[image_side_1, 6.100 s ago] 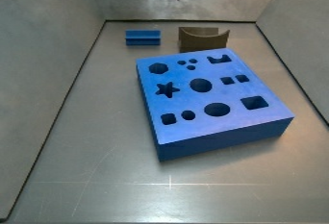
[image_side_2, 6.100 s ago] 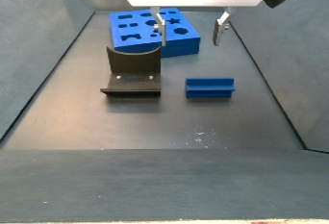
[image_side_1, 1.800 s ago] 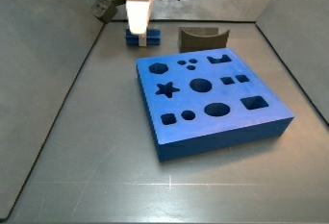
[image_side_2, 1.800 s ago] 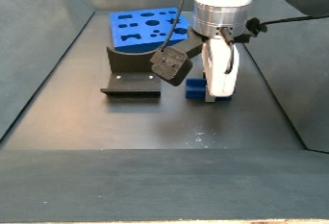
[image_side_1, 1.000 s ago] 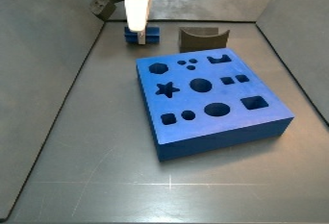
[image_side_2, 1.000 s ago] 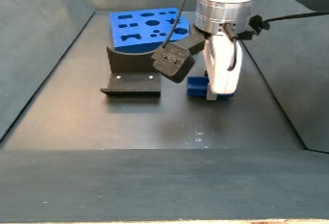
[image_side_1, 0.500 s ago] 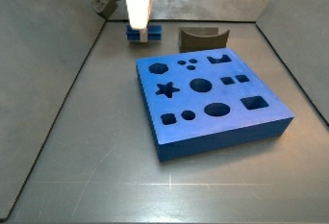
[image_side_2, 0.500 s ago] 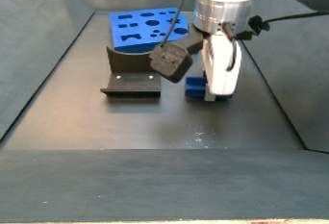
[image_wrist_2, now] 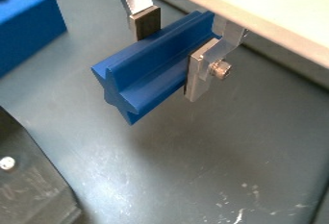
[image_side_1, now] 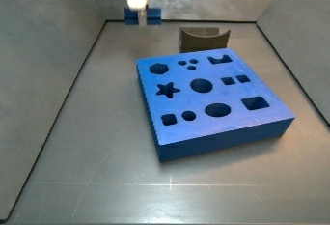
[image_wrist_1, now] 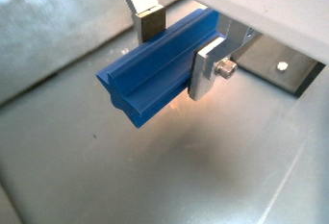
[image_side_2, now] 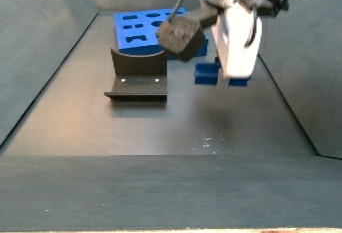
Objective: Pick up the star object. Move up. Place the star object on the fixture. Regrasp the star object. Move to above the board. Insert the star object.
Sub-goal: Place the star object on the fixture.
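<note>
I have the star (image_wrist_1: 161, 66) clamped in the hand (image_wrist_2: 170, 47), one finger (image_wrist_2: 203, 69) flat on each side in both wrist views. In a side view the star (image_side_2: 210, 73) hangs clear of the floor, beside the fixture (image_side_2: 138, 75). The board (image_side_1: 210, 97) lies well apart; the hand (image_side_1: 137, 13) is up at the far end.
</note>
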